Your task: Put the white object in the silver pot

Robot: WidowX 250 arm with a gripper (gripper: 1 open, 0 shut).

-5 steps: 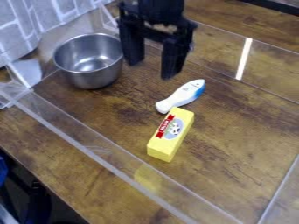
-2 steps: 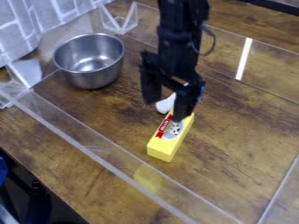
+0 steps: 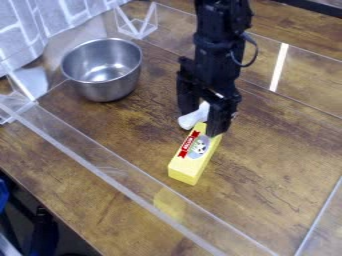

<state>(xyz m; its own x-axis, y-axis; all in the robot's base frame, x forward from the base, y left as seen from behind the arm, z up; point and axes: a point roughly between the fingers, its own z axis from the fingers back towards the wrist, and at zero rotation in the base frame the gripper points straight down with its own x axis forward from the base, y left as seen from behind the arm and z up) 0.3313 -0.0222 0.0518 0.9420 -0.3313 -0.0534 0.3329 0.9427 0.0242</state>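
Note:
The white object [image 3: 194,120] lies on the wooden table just behind a yellow block, and the gripper hides most of it. My gripper [image 3: 205,117] has come down over it, open, with one dark finger [image 3: 186,98] on its left and the other on its right. I cannot tell if the fingers touch it. The silver pot [image 3: 100,68] stands at the back left with nothing visible inside, well apart from the gripper.
A yellow rectangular block [image 3: 195,156] with a white-red label lies right in front of the white object. A clear plastic wall [image 3: 107,165] runs along the front and left of the table. Checked cloth [image 3: 34,35] hangs at the back left.
The gripper came from the back near the pot, forward and down over the white object, staying open. The white object and the yellow block have not moved.

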